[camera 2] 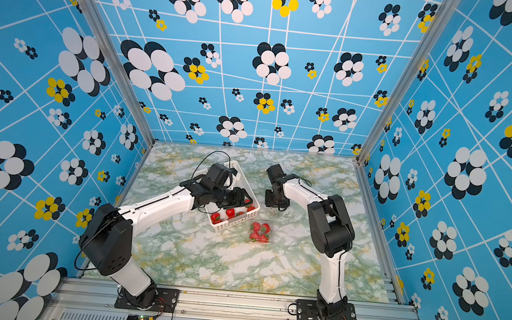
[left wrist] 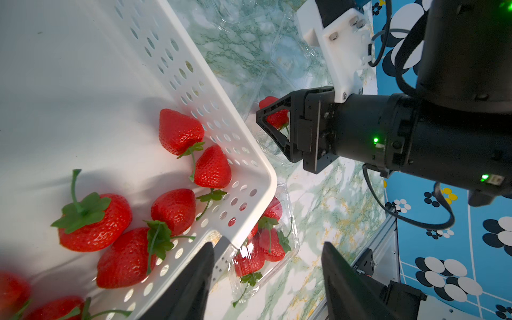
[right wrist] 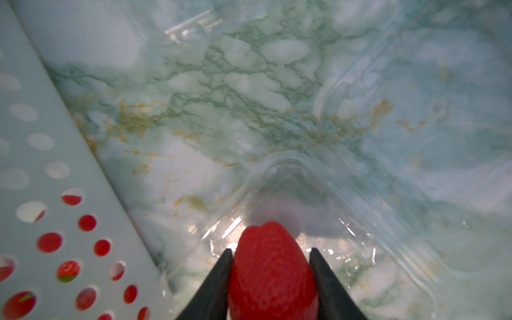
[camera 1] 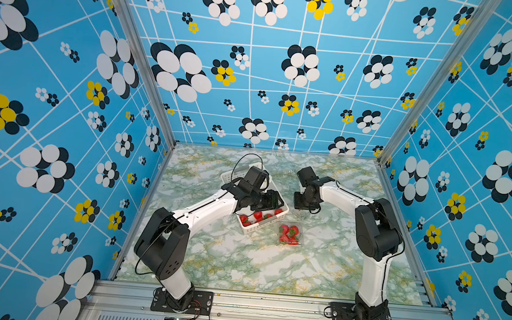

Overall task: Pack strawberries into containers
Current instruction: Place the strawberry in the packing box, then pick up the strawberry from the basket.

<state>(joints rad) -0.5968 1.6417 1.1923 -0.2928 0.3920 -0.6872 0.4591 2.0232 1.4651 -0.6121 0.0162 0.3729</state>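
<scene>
1. Nearest the right wrist camera, a strawberry (right wrist: 271,277) is clamped in the right gripper (right wrist: 271,250) over an empty container (right wrist: 282,171); release is best made low, within its walls.
2. Left wrist view: the left gripper (left wrist: 268,245) is seen open, empty, at the basket (left wrist: 249,171) corner.

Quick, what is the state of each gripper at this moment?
Left gripper: open, holding nothing.
Right gripper: closed on a strawberry.

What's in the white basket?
Strawberries bunched at one end, at least seven in the left wrist view. In both top views the left arm hides much of the basket.
</scene>
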